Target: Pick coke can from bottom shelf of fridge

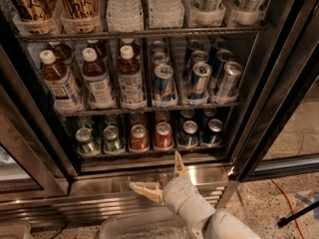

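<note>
I see white-capped plastic bottles of brown drink (97,81) beside tall silver-blue cans (198,78), short green cans (94,141) and dark blue cans (200,132) below, an orange cable (286,195) on speckled floor (249,209), and a clear plastic bin (124,229) beneath the gripper (162,178).

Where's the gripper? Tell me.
Low centre of the camera view: the gripper, open, sits before the steel base, just below the red coke cans.

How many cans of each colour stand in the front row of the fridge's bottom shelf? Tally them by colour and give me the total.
green cans: 2
red coke cans: 2
dark blue cans: 2
Total: 6
More cans stand behind these, partly hidden. The gripper is below the bottom shelf, in front of the steel base, fingers open.
</note>
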